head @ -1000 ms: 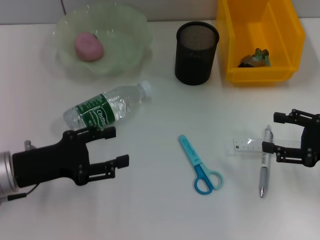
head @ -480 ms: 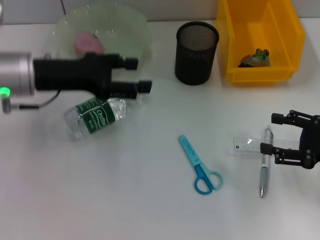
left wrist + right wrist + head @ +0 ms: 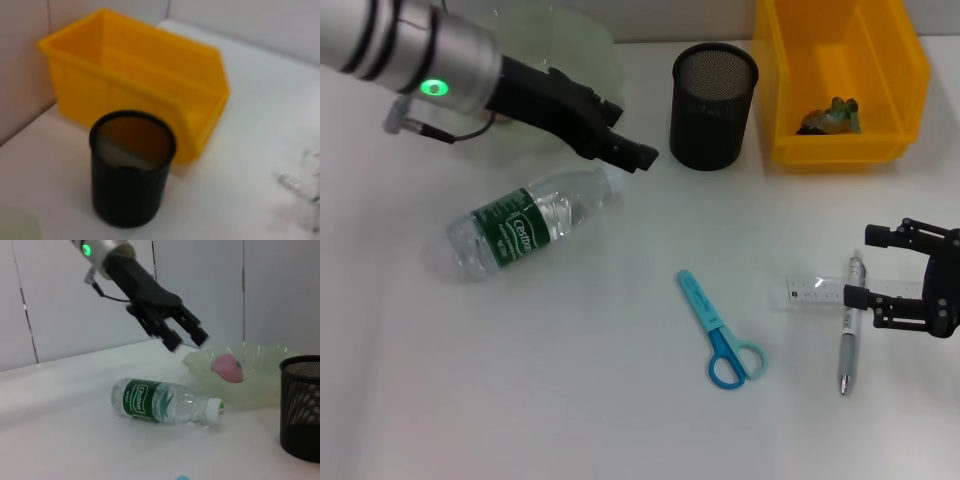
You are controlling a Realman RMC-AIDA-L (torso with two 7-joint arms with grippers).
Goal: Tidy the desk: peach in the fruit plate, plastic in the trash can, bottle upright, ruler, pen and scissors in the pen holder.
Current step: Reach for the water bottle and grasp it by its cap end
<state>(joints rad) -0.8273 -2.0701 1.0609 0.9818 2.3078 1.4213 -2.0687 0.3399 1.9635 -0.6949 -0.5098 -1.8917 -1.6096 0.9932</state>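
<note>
My left gripper (image 3: 635,135) is open and empty, raised above the cap end of the lying water bottle (image 3: 520,225), between the fruit plate (image 3: 570,40) and the black mesh pen holder (image 3: 713,105). It also shows in the right wrist view (image 3: 187,342). The pink peach (image 3: 227,367) lies in the plate (image 3: 260,375); in the head view my arm hides it. My right gripper (image 3: 860,267) is open, low over the clear ruler (image 3: 815,292) and the pen (image 3: 847,345), which cross each other. The blue scissors (image 3: 720,330) lie mid-table. The crumpled plastic (image 3: 830,115) lies in the yellow bin (image 3: 840,80).
The yellow bin stands at the back right, right beside the pen holder, as the left wrist view shows (image 3: 140,75). The bottle (image 3: 160,402) lies on its side with its cap toward the pen holder. A wall runs along the back of the table.
My left arm has swung up from the table's front left, passed over the bottle and now reaches from the back left toward the pen holder. The right gripper has stayed put.
</note>
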